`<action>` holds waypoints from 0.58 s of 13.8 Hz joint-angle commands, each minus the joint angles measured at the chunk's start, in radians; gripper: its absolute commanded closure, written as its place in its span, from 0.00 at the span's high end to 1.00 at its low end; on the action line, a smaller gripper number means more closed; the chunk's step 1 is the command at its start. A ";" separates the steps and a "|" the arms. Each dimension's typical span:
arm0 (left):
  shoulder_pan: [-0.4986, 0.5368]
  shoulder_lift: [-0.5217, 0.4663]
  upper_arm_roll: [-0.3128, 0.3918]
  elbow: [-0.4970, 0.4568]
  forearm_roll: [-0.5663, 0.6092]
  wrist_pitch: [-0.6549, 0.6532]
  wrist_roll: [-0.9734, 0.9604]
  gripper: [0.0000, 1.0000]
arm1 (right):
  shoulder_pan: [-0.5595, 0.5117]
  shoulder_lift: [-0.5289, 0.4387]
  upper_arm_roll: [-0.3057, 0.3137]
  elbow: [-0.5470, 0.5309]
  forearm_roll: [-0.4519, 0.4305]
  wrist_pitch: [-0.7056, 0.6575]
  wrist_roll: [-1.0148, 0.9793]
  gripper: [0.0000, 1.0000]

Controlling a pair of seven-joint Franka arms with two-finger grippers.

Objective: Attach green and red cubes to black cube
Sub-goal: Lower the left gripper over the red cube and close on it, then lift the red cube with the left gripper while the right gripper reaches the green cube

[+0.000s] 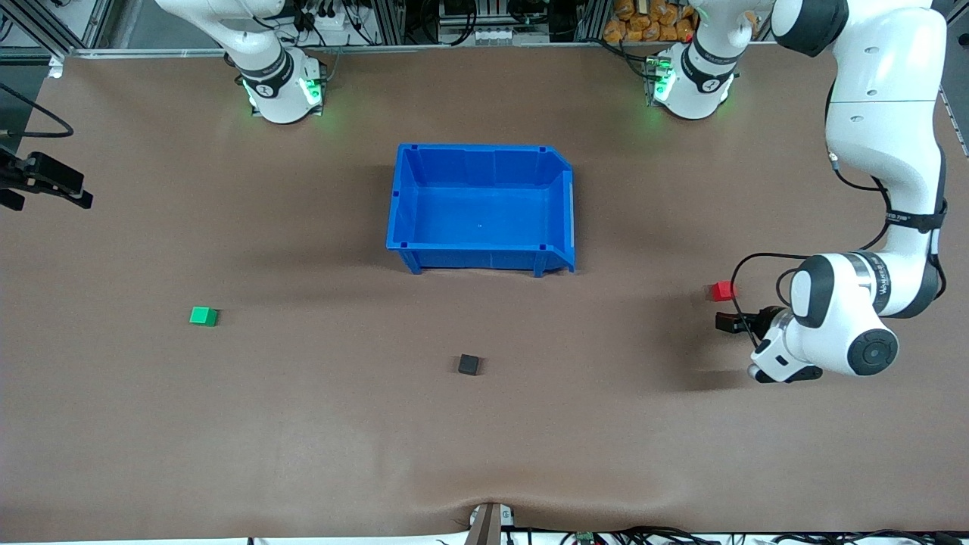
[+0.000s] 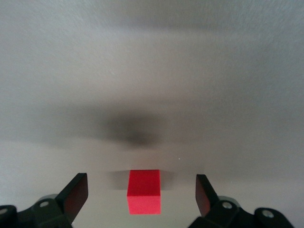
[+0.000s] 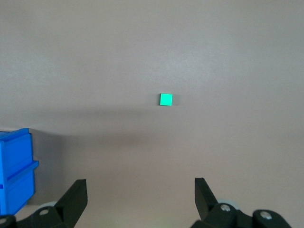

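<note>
The left arm comes down from its base at about two o'clock of the blue bin [image 1: 481, 208], swings out over the left arm's end of the table, then bends sharply at the elbow so the wrist lies low and points steeply down. Its left gripper [image 1: 725, 321] hangs close above the brown table [image 1: 303, 424], just beside the red cube [image 1: 721, 291]. In the left wrist view the fingers [image 2: 76, 194] are spread wide, and the red cube [image 2: 144, 192] sits on the table in line with the gap between them, touching neither.

The right arm rises out of the front view from its base at about ten o'clock of the bin; only the black end of the right gripper [image 1: 45, 182] shows, at the table's edge at roughly nine o'clock of the bin. Its wrist view fills this in: the right gripper [image 3: 141, 197] is held high, fingers wide apart and empty, with the green cube [image 3: 166, 99] small and well clear of them, and a corner of the bin [image 3: 16, 168] at the frame's edge.

The green cube [image 1: 203, 316] rests at about eight o'clock of the bin. The black cube [image 1: 469, 365] lies at six o'clock, nearer the front camera, well apart from both coloured cubes; only the front view shows it.
</note>
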 commanded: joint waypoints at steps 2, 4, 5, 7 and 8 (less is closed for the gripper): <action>-0.012 -0.020 -0.003 -0.066 0.013 0.024 -0.023 0.97 | 0.001 -0.008 0.003 0.006 0.003 -0.020 0.011 1.00; -0.009 -0.022 -0.003 -0.077 0.013 0.024 -0.021 0.86 | 0.000 -0.007 0.003 0.010 0.014 -0.020 0.001 1.00; -0.006 -0.022 -0.003 -0.079 0.012 0.024 -0.020 0.80 | 0.004 -0.007 0.005 0.015 0.011 -0.035 0.004 1.00; -0.001 -0.022 -0.003 -0.089 0.012 0.022 -0.011 0.69 | 0.012 -0.005 0.003 0.021 0.012 -0.098 0.007 1.00; -0.001 -0.023 -0.003 -0.092 0.012 0.022 -0.011 0.67 | 0.021 0.004 0.003 0.012 0.008 -0.121 0.002 1.00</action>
